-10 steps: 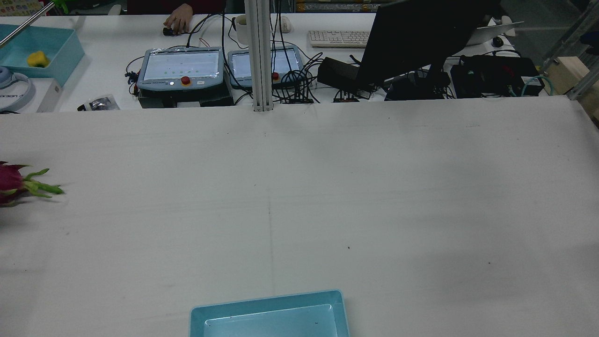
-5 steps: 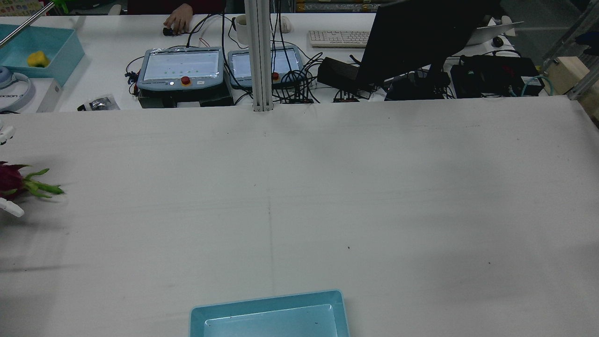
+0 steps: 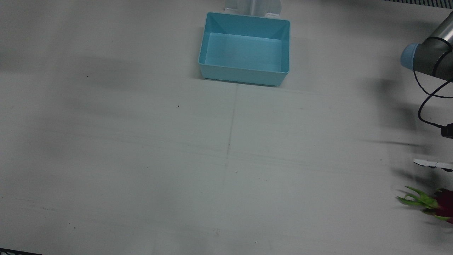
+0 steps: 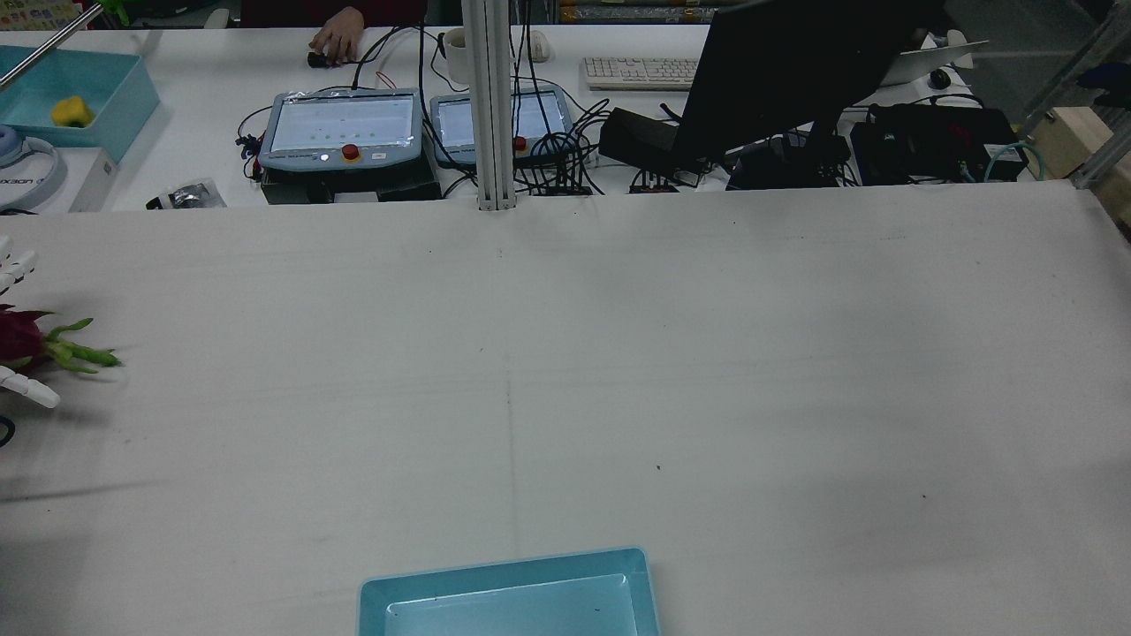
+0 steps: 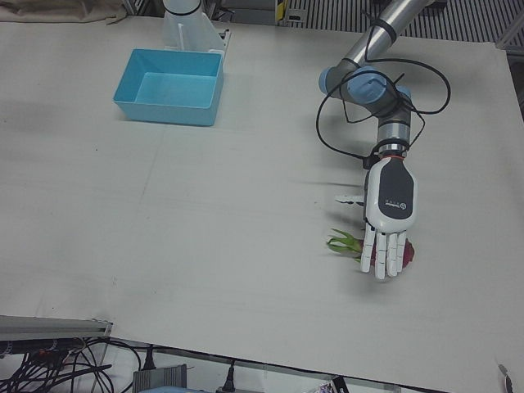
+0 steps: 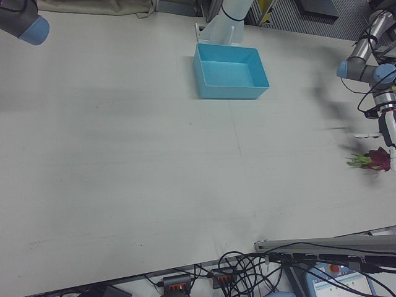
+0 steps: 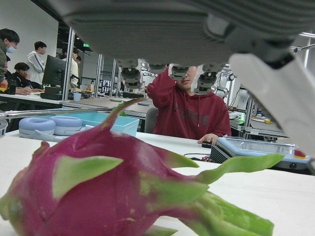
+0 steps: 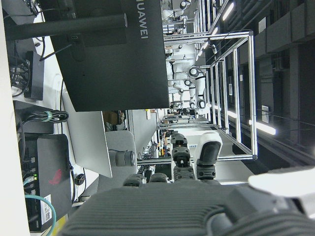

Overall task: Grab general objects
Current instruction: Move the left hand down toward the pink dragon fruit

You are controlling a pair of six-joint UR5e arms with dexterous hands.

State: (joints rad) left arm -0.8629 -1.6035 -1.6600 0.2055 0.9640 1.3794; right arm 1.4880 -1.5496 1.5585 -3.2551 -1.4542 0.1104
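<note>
A red dragon fruit point(image 5: 408, 253) with green leaf tips lies on the white table near its left edge. It also shows in the front view point(image 3: 443, 206), the rear view point(image 4: 19, 343), the right-front view point(image 6: 377, 159) and close up in the left hand view point(image 7: 108, 187). My left hand point(image 5: 390, 209) hovers palm down right over it, open, with its fingers point(image 4: 26, 389) spread on both sides of the fruit and not closed on it. My right hand point(image 8: 197, 206) shows only in its own view, open and empty, off the table's working area.
An empty blue bin point(image 3: 242, 76) stands at the robot's side of the table, mid-width, also in the left-front view point(image 5: 164, 112). Beyond the table's far edge are teach pendants point(image 4: 340, 128), cables, a monitor point(image 4: 778, 71) and a second blue bin point(image 4: 106, 106).
My left hand's white fingertips have come into the rear view at the left edge and now reach further in on both sides of the dragon fruit. The fruit has not moved.
</note>
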